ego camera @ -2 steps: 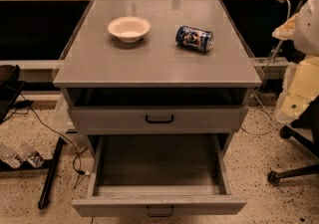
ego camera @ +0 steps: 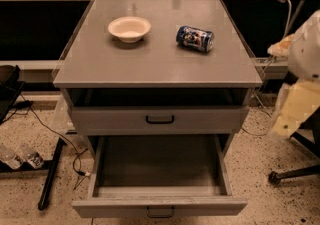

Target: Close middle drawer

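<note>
The middle drawer is pulled far out at the bottom of the camera view. Its grey box interior is bare, and its front edge and black bar handle lie at the lower frame edge. Above it, the uppermost drawer stands slightly out with a dark gap under the cabinet top. The lowest drawer is hidden under the open one. My gripper is at the right edge on the white and pale yellow arm. It is beside the cabinet, higher than its top, and touches nothing.
A cream bowl and a blue can lying on its side are on the grey cabinet top. Plastic bottles, black cables and a black pole lie on the floor at left. A chair base is at right.
The arm at the right edge sits slightly lower than before. The drawers, bowl and can have not moved.
</note>
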You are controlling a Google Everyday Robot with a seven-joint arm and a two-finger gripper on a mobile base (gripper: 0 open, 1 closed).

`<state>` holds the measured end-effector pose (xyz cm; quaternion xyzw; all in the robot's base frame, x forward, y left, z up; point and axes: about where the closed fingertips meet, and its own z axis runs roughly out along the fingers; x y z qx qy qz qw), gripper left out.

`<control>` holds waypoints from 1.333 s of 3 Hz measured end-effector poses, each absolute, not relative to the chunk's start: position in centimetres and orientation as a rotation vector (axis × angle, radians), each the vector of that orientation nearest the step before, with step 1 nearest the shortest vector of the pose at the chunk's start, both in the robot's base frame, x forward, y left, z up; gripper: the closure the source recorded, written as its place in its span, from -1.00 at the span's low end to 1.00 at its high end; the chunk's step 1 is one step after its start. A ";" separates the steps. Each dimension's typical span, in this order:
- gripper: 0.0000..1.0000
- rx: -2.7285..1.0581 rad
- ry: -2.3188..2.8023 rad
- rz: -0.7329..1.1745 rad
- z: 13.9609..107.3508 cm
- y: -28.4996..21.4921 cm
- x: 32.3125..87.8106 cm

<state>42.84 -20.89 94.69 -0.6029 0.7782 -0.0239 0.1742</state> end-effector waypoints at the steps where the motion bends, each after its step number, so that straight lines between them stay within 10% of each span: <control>1: -1.00 -1.707 2.171 0.046 89.5 -19.9 40.2; 4: 0.32 -1.717 2.039 0.206 76.1 -18.3 35.2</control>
